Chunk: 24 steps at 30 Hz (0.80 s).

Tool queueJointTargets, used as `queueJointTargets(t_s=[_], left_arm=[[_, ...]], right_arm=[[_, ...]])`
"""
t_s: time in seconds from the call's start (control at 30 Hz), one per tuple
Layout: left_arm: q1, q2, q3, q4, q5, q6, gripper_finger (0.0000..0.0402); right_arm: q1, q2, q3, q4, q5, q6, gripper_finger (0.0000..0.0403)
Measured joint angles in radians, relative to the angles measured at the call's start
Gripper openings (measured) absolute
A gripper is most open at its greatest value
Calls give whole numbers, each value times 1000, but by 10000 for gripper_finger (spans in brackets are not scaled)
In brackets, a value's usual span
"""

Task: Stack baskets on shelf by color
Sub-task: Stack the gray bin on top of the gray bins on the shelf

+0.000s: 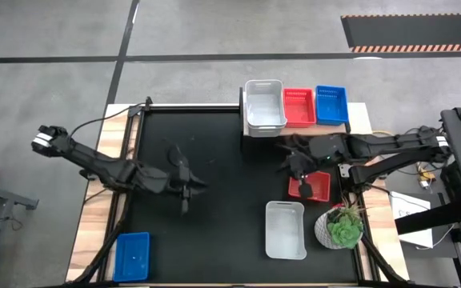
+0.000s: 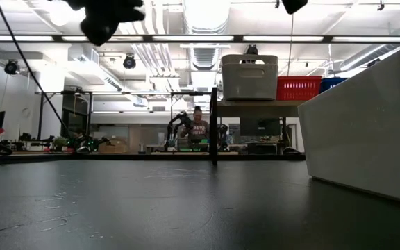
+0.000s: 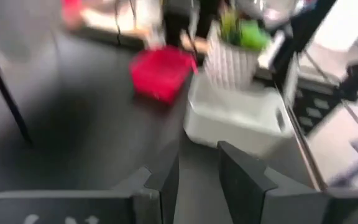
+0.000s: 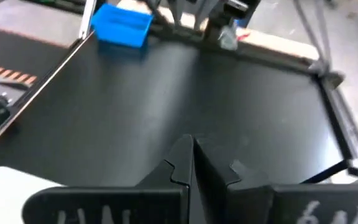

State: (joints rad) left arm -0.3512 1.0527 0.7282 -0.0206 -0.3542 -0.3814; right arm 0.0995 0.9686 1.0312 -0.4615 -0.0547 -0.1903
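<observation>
Seen from above, a black worktop (image 1: pixel 214 160) with wooden edges carries a light-wood shelf (image 1: pixel 357 120) at its far side, toward the right. On the shelf sit three baskets side by side, each with its long axis running from the near edge to the far edge: a white basket (image 1: pixel 264 105) on the left, a red basket (image 1: pixel 298 106) in the middle, and a blue basket (image 1: pixel 331 104) on the right. The white one looks taller than its neighbours.

Down on the worktop, another red basket (image 1: pixel 314 186) lies near the right edge, slightly skewed. Just nearer the front is a second white basket (image 1: pixel 286 230), long axis also front to back, beside a round white pot with a green plant (image 1: pixel 342 226). A second blue basket (image 1: pixel 132 257) rests in the front left corner, long axis front to back.

The left end effector (image 1: pixel 186 190) hangs over the bare middle-left of the worktop, its fingers (image 3: pixel 244 180) parted and holding nothing. The right end effector (image 1: pixel 294 164) hovers between the shelf and the loose red basket, clenched tight on nothing.
</observation>
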Motion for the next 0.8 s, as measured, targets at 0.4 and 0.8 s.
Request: queueJointTargets(t_s=[0.4, 0.8], left_arm=[[-122, 207, 174, -227, 177, -424, 92], [-171, 378, 258, -233, 267, -492, 92]], right_arm=[[102, 156, 131, -311, 3, 150, 9], [220, 242, 156, -368, 3, 173, 9]])
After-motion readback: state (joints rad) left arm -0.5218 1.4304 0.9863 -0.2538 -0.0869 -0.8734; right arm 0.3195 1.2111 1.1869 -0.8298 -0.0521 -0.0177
